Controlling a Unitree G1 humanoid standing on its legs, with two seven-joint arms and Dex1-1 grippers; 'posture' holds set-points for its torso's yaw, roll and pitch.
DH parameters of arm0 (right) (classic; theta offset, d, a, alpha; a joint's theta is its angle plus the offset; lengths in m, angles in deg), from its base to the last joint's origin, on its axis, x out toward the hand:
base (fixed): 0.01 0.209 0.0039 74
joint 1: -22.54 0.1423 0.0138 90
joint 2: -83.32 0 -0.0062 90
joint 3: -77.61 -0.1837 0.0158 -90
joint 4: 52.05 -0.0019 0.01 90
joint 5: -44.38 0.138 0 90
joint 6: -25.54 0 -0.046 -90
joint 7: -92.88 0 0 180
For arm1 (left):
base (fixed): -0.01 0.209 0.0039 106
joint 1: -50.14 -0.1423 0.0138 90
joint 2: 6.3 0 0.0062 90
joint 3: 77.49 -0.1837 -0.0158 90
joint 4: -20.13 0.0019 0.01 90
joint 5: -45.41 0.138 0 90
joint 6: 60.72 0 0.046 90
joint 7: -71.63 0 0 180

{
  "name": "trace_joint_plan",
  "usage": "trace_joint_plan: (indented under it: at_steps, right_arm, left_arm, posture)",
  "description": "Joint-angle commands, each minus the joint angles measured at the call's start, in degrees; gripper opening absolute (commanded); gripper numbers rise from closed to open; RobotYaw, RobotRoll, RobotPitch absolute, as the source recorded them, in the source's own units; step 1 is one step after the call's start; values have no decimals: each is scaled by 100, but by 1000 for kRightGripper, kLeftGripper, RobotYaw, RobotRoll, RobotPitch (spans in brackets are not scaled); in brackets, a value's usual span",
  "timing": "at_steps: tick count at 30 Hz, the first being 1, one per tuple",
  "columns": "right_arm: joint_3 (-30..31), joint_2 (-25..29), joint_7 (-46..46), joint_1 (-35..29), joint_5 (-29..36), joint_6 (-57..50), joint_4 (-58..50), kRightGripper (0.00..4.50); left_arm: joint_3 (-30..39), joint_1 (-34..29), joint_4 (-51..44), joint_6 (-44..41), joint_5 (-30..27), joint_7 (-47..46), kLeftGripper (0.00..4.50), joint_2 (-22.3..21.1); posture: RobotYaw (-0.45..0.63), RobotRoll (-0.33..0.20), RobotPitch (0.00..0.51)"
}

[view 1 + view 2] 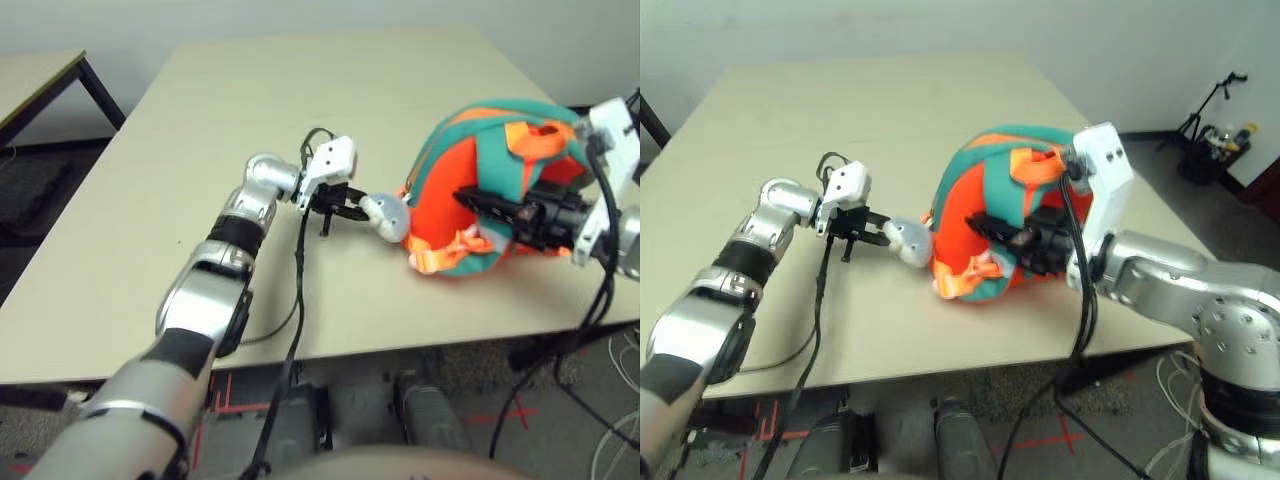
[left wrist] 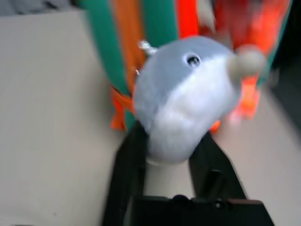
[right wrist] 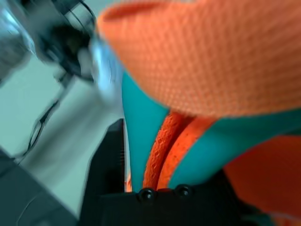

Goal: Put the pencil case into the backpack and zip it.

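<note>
One backpack lies on its side on the surface, right of centre. Pencil case not visible in any view; can't tell if it is inside. Left claw grasps the plush fish hanging off the pack's near-left end. Right claw is pressed into the straps and trim; whether it grips anything, cannot tell. Risk: pulling on the soft plush could drag the whole pack, or slip off, if the right arm isn't anchoring it.

Head stereo views look down over the table; wrist views press close against the backpack.
</note>
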Motion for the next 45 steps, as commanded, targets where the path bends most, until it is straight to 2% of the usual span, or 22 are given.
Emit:
trace_joint_plan:
  at_steps: [1,5,7,11,12,15,17,20,22,28,33,35,40,45]
  right_arm:
    - [-449,721,34,-268,768,-355,198,3083]
    - [-948,1616,-53,-807,1515,-695,523,4409]
    - [-1304,1931,-133,-1140,1829,-911,689,4490]
    - [-2211,2351,-232,-1777,2180,-1506,1168,4490]
    - [-2528,2361,-241,-1910,2017,-1703,1358,4490]
    - [-3273,2216,-415,-2156,1000,-2096,1786,4490]
    - [-3465,2102,-542,-2230,501,-2112,1929,4490]
    - [-3280,1746,-844,-2319,-920,-1277,2087,4490]
    - [-2930,1474,-944,-2162,-1638,-675,2283,4490]
    - [-1421,427,-1128,-943,-3669,1257,3394,4490]
    - [-645,-243,-1510,42,-4814,2227,4650,4490]
    - [-421,-527,-1764,500,-5305,2952,5477,4490]
    - [-299,-973,-1994,1139,-6135,4292,6802,4490]
    - [-367,-1196,-2054,1373,-6586,5058,7589,4490]
  left_arm:
    - [373,-338,-1574,-2520,-853,-420,3088,-646]
    - [877,-551,-2424,-4407,-1731,-726,4452,-1428]
    - [1216,-591,-2543,-4948,-2007,-1017,4500,-1567]
    - [1989,-675,-2405,-5333,-2221,-1786,4500,-1586]
    - [2157,-714,-2225,-5175,-2059,-2149,4500,-1568]
    - [2427,-868,-1717,-4437,-1504,-3130,4500,-1549]
    - [2555,-958,-1500,-4017,-1280,-3651,4500,-1503]
    - [2777,-1188,-1076,-3016,-776,-4651,4500,-1319]
    - [2981,-1318,-873,-2556,-619,-5229,4500,-1121]
    - [3147,-2014,-483,-969,-207,-6306,4500,-600]
    - [2541,-2352,-184,58,170,-6238,4500,-487]
    - [2529,-2316,65,199,156,-6432,4500,-292]
    - [2512,-2136,663,646,175,-6662,4500,-117]
    - [2453,-2132,800,859,118,-6809,4500,40]
  posture:
    - [-182,0,50]
    - [-159,0,44]
    - [-148,0,43]
    - [-145,0,41]
    - [-142,0,37]
    - [-139,0,31]
    - [-138,0,35]
    - [-125,0,33]
    - [-121,0,30]
    - [-79,0,10]
    - [-48,0,3]
    - [-46,0,6]
    - [-55,0,11]
    - [-33,0,5]
